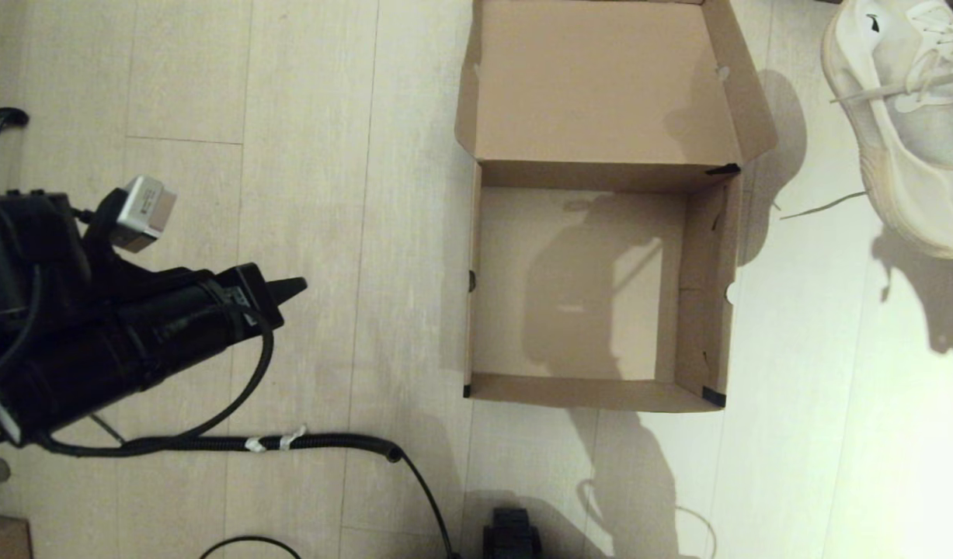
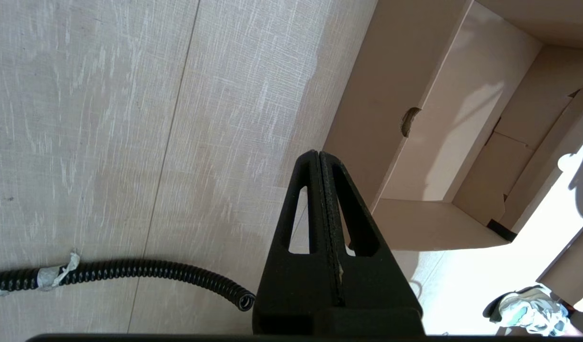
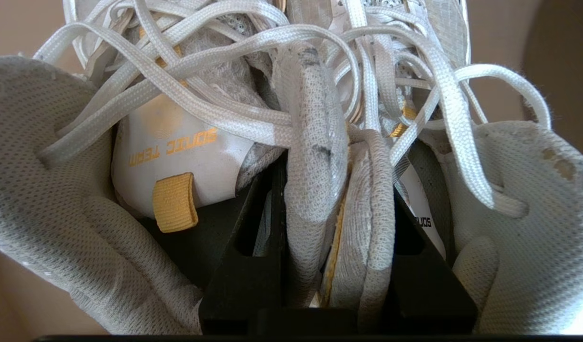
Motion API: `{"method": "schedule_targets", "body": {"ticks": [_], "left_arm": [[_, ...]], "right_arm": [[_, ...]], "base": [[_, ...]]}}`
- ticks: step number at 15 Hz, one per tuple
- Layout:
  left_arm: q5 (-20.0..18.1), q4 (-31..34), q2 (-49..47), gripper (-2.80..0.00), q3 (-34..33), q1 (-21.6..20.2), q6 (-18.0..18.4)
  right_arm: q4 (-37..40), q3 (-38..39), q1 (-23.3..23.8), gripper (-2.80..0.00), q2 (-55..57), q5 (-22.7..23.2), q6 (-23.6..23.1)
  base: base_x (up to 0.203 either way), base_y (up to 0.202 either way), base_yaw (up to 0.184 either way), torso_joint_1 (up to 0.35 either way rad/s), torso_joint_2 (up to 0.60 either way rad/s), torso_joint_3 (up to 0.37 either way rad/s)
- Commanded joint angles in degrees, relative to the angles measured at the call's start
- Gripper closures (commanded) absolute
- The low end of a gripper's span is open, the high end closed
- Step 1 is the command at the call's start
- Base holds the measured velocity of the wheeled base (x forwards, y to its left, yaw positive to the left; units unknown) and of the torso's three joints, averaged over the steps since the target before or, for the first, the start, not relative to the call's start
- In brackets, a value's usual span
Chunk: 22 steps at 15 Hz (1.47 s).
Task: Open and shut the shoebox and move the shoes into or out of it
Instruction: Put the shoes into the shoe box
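The brown shoebox (image 1: 593, 392) lies open and empty on the floor, its lid (image 1: 600, 85) folded back at the far side. In the right wrist view my right gripper (image 3: 336, 190) is shut on the shoes, pinching the mesh collars of both sneakers (image 3: 315, 142) together between its black fingers (image 3: 246, 266). White laces (image 3: 215, 114) and a yellow tab (image 3: 175, 202) lie over them. In the head view one white shoe (image 1: 903, 116) shows at the far right edge, beyond the box's right wall; the gripper itself is out of view there. My left gripper (image 1: 293, 287) is parked left of the box, shut and empty, also seen as (image 2: 319, 154).
A black corrugated cable (image 1: 321, 442) runs across the floor in front of the left arm, ending near the box's front left corner (image 2: 246, 301). A small black object (image 1: 511, 536) sits at the bottom edge. Pale wood floor surrounds the box (image 2: 443, 142).
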State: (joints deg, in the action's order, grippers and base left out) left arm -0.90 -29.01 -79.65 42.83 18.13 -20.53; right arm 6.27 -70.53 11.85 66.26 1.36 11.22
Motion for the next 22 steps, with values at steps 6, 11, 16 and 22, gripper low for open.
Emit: {"method": "schedule_targets", "body": {"ticks": [6,11,16,22], "left_arm": [[0.73,-0.08,-0.42,0.0,-0.11,-0.02,-0.04],[2.66,-0.23,-3.53,0.0,0.16,-0.02,-0.04],[3.48,-1.06,-10.03,0.0,2.48,-0.02,0.03],[3.56,-1.13,-13.25,0.0,5.51,-0.02,0.29]], "right_arm": [[14.85,-1.28,-9.7,0.0,-9.03,12.49,9.41],[17.67,5.1,-18.32,0.0,-10.09,15.83,10.41],[1.98,18.32,-26.02,0.0,-8.77,15.52,9.88],[-13.86,27.34,-31.36,0.0,-2.58,10.5,4.75]], "base": [[0.0,0.0,0.0,0.0,0.0,0.0],[0.0,0.0,0.0,0.0,0.0,0.0],[0.0,0.0,0.0,0.0,0.0,0.0],[0.0,0.0,0.0,0.0,0.0,0.0]]}}
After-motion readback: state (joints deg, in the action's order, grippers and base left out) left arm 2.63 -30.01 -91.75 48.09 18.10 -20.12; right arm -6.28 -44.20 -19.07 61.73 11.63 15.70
